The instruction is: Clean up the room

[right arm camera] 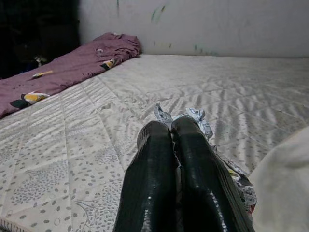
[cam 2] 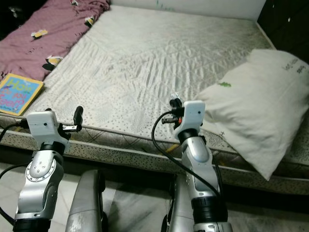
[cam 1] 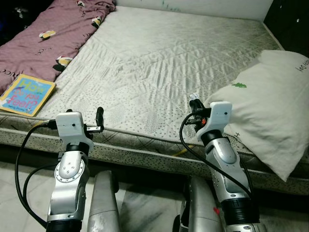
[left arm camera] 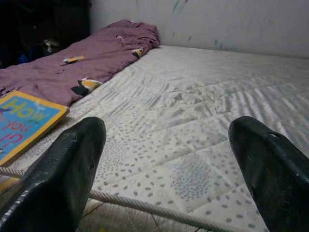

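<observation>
My right gripper (right arm camera: pixel 171 133) is shut on a crumpled silver-white wrapper (right arm camera: pixel 197 117), holding it just above the near edge of the mattress (cam 1: pixel 159 63). From the head the wrapper (cam 1: pixel 194 98) pokes out beside the white pillow (cam 1: pixel 270 101). My left gripper (left arm camera: pixel 166 128) is open with nothing between its fingers, held at the mattress's near edge. A colourful children's book (cam 1: pixel 26 94) lies flat on the bed's near left corner, left of my left gripper (cam 1: pixel 99 120).
A purple blanket (cam 1: pixel 53 34) with small cartoon prints runs along the bed's left side. The pillow leans over the near right edge. A pale wall (right arm camera: pixel 203 26) stands behind the bed. Tiled floor (cam 1: pixel 145 203) lies under me.
</observation>
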